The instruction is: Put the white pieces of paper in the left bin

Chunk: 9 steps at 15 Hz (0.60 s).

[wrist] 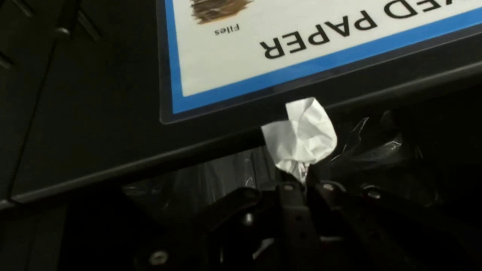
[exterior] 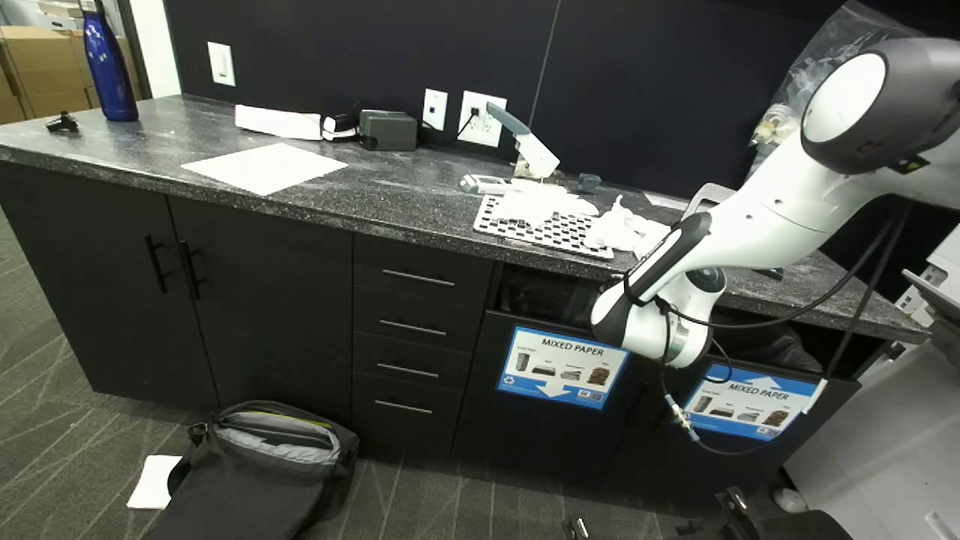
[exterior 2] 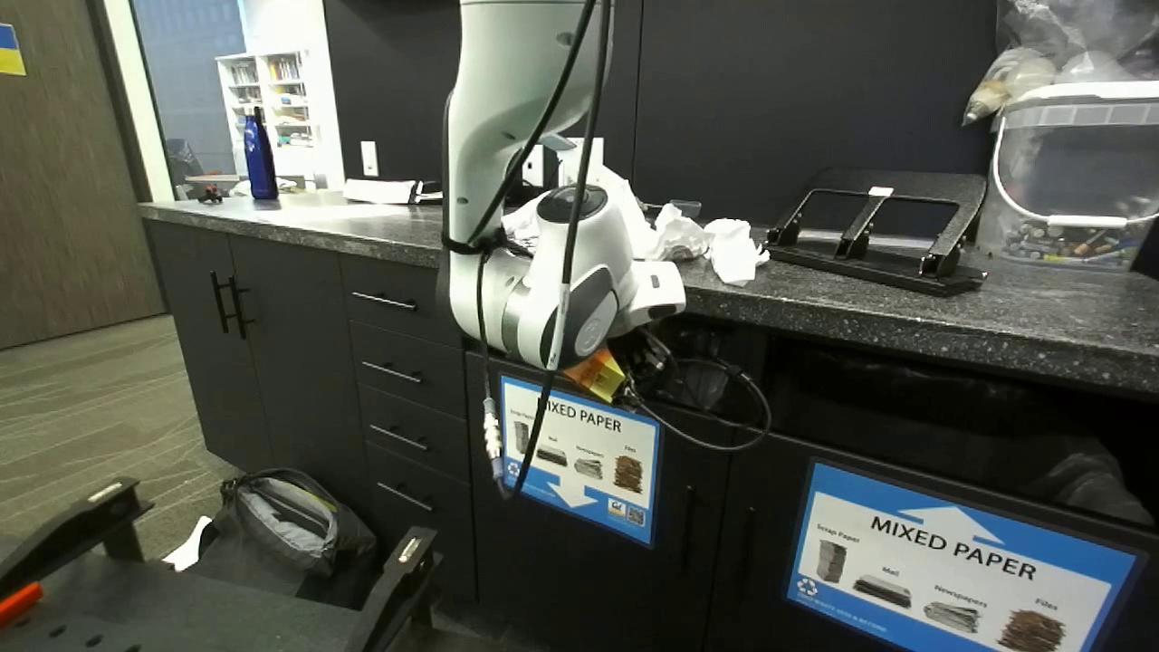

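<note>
My gripper [wrist: 305,188] is shut on a crumpled white piece of paper [wrist: 305,131], which sticks out past the fingertips in the wrist view. Beneath it lies the dark opening of the left bin, lined with clear plastic [wrist: 226,173]. The left bin [exterior: 525,435] carries a blue-and-white label [exterior 2: 579,462] on its front, upside down in the wrist view. In an exterior view the gripper [exterior 2: 665,362] is partly hidden by the wrist, at that opening below the counter edge. More crumpled white pieces of paper [exterior: 622,229] lie on the counter; two pieces [exterior 2: 735,249] show near its edge.
To the right stands a near-identical labelled bin [exterior 2: 960,561]. On the counter [exterior: 390,187] are a dotted white sheet [exterior: 502,225], a flat white sheet [exterior: 266,169], a black stand [exterior 2: 878,226] and a clear bucket [exterior 2: 1073,181]. The counter's front edge overhangs the bin openings.
</note>
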Available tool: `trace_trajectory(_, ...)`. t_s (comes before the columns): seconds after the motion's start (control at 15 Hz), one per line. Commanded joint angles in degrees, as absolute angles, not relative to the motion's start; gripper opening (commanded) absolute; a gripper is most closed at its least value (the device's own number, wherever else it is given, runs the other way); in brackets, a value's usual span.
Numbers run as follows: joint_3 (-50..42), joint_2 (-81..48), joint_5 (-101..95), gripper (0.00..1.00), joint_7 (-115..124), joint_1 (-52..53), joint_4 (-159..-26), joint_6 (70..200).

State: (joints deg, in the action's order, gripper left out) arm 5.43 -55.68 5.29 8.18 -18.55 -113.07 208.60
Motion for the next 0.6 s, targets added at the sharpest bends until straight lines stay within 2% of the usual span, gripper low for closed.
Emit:
trace_trajectory(0.0, 4.47, -60.29, 3.68, 0.06, 9.44, -17.28, -106.69, 212.18)
trace_trajectory(0.07, 3.54, -60.74, 4.48, 0.15, 9.08, -16.39, -106.10, 211.24)
trace_trajectory(0.13, 3.50, -60.89, 4.64, 0.32, 9.26, -16.41, -105.75, 210.75)
trace_trajectory(0.53, 2.29, -59.93, 4.37, 0.77, 8.77, -15.65, -107.23, 211.16)
